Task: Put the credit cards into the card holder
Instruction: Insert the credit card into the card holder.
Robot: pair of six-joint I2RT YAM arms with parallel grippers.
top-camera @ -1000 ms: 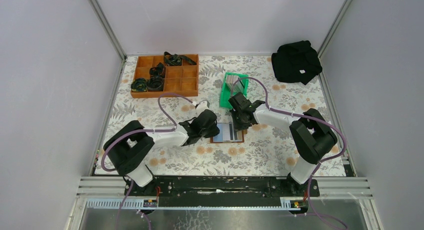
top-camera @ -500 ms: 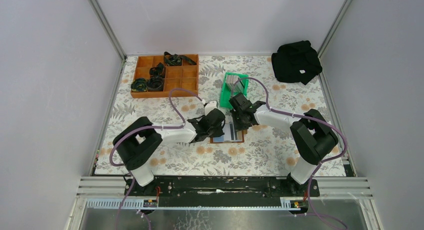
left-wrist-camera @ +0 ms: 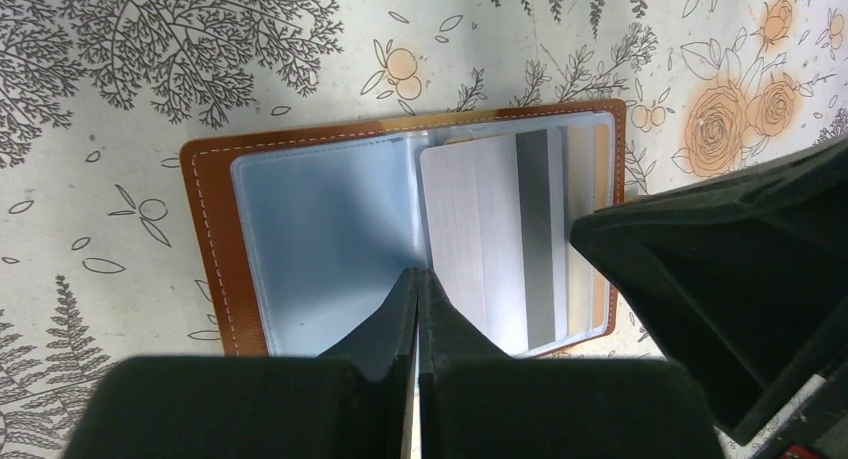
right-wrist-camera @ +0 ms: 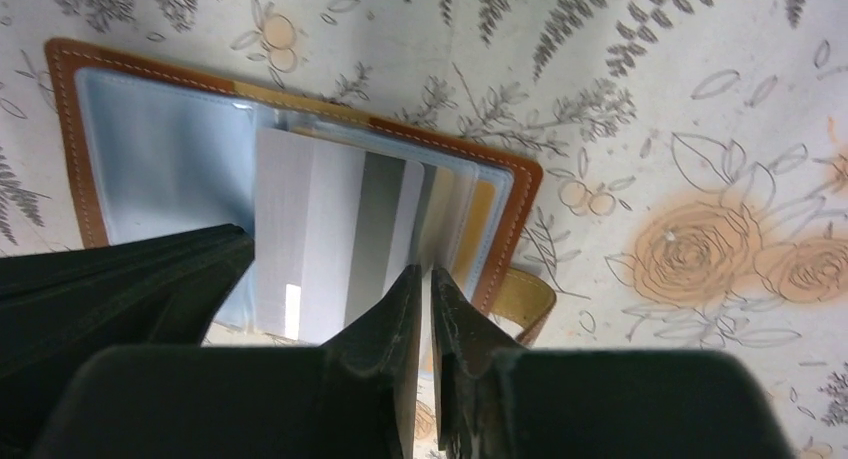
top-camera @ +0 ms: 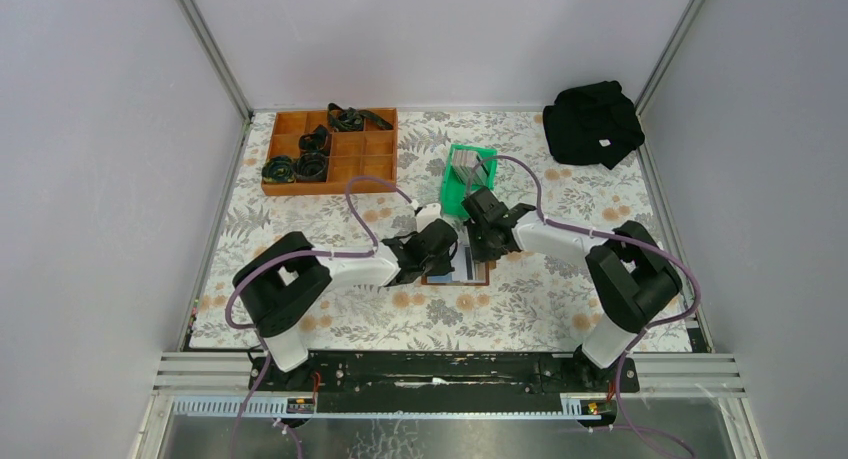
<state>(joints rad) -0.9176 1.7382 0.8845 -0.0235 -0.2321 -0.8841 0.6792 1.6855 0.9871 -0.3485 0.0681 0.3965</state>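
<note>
Blocking part of the card holder [left-wrist-camera: 300, 229], left gripper [left-wrist-camera: 418, 291] and right gripper [right-wrist-camera: 422, 291] both sit pinched closed.

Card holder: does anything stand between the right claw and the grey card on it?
Nothing visible does. The right claw, shut, sits at the edge of the grey card on the open card holder; the left claw is beside, at the fold.
</note>
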